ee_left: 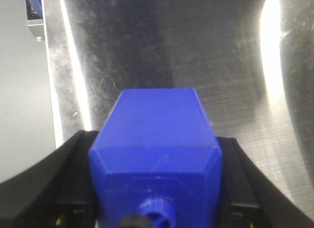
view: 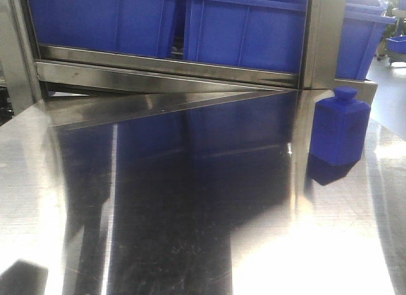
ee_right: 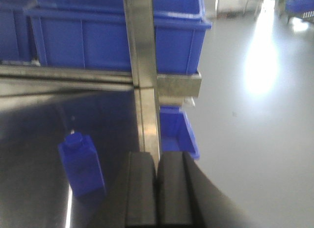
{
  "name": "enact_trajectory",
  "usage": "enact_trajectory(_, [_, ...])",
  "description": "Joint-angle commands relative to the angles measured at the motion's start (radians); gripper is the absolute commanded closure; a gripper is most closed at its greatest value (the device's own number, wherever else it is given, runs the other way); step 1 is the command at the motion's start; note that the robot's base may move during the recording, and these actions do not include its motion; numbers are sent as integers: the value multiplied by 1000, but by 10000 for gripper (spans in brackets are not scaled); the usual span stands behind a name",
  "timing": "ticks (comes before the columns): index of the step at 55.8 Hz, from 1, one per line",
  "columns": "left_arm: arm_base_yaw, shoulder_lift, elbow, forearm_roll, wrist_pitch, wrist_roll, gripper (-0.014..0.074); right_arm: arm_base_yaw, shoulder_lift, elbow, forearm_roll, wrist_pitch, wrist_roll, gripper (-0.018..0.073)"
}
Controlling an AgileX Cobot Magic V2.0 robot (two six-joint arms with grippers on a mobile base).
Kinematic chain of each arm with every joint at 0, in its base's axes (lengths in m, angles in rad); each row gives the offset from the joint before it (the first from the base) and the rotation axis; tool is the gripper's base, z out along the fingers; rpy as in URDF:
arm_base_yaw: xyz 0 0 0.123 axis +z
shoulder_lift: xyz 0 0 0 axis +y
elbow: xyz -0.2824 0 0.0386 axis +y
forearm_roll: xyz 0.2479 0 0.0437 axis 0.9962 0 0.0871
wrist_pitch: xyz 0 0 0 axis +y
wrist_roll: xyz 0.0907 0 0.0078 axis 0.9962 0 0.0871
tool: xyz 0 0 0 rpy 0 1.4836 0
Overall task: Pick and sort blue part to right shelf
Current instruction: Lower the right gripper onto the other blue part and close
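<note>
Mirror-steel tabletop [view: 190, 212] fills the front view, with glare and blue reflections all over. Your blue part [ee_left: 157, 162] sits in your left gripper [ee_left: 155, 139]. The black fingers [ee_left: 73, 159] are tight on each flank, the knob points back at the wrist and the body points out over the table. The grip looks firm: it's clamped on the flat sides, so the part shouldn't twist. It looks lifted off the steel, but the wrist view can't confirm a gap. The knob-back hold is probably so the flat base leads when you push it into a bin. The left arm doesn't show in the front view.

A second part [view: 339, 127] stands upright on the table, far right, just beside the post [view: 320, 41], with nothing gripping it. It is likely staged for a later pick.

Your right gripper [ee_right: 157, 158] is closed pad to pad and holds nothing. It hovers over the table edge in line with the post, near the second part but apart from it. I'd say it's on the move.

Behind the table runs the shelf [view: 165, 72], with blue bins [view: 241, 28] on it. A lower bin [ee_right: 177, 132] sits past the edge, by the grey floor [ee_right: 255, 139].

Judgement: the pick is done and the carry to the shelf is next. Watch the post on approach, because the glare makes depth hard to read.
</note>
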Motion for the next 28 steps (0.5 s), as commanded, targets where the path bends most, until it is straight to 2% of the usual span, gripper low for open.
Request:
enact_trajectory(1, [-8, -17, -25, 8, -62, 9, 281, 27, 124, -167, 1, 41, -27, 428])
enact_trajectory(12, [-8, -17, -25, 8, -80, 9, 281, 145, 429, -478, 1, 312, -61, 207])
enact_trajectory(19, [-8, -17, -25, 8, -82, 9, 281, 178, 596, -631, 1, 459, -82, 139])
enact_trajectory(28, [-8, -17, -25, 6, -82, 9, 281, 182, 825, -824, 11, 674, -194, 64])
